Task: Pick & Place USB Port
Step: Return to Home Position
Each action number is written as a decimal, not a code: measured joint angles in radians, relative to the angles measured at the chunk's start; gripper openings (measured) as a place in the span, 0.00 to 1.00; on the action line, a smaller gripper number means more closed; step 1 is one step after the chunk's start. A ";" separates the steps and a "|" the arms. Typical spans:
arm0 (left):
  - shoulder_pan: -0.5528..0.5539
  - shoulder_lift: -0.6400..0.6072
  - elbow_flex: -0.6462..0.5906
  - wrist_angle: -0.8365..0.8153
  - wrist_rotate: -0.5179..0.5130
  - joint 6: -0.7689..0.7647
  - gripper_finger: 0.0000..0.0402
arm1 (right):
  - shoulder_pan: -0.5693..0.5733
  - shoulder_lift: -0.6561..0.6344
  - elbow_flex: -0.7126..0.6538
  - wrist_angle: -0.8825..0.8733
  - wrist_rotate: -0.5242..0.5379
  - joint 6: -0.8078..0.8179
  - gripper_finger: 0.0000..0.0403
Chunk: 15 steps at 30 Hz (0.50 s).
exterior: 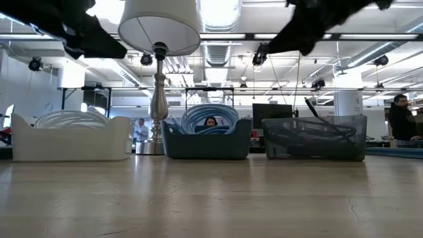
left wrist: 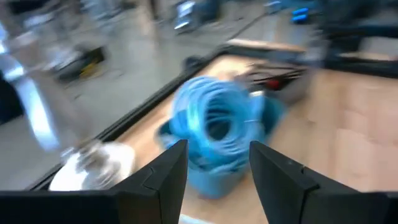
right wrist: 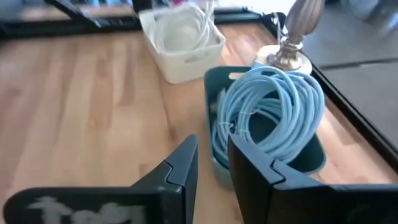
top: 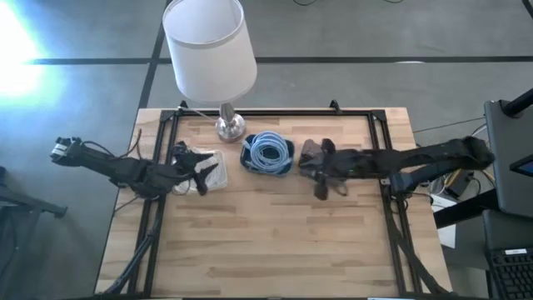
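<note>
The blue cable [right wrist: 273, 106] lies coiled in the blue bin [exterior: 208, 144], heaped above its rim. The left gripper [left wrist: 217, 149] hangs over the white bin [exterior: 69, 142] just beside the blue bin, fingers apart and holding nothing. The right gripper [right wrist: 212, 142] hangs over the dark bin [exterior: 314, 142] on the blue bin's other side, fingers narrowly parted and also empty. To go home cleanly, each arm should probably rise first, then draw away from the blue bin, clear of the lamp [top: 208, 46] behind it.
</note>
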 joint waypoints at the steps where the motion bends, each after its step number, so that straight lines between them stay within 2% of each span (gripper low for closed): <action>1: 0.000 -0.023 -0.027 0.050 0.042 0.053 0.44 | 0.001 -0.045 -0.045 0.026 -0.007 0.008 0.20; 4: 0.000 -0.085 -0.110 0.218 0.188 0.186 0.44 | 0.002 -0.175 -0.171 0.118 -0.029 0.003 0.19; 7: 0.000 -0.149 -0.193 0.362 0.290 0.287 0.44 | 0.001 -0.295 -0.282 0.211 -0.124 -0.049 0.18; 12: 0.000 -0.246 -0.306 0.492 0.295 0.322 0.44 | 0.001 -0.449 -0.454 0.403 -0.373 -0.101 0.19; 15: 0.000 -0.301 -0.345 0.516 0.296 0.305 0.44 | 0.001 -0.527 -0.529 0.460 -0.460 -0.088 0.20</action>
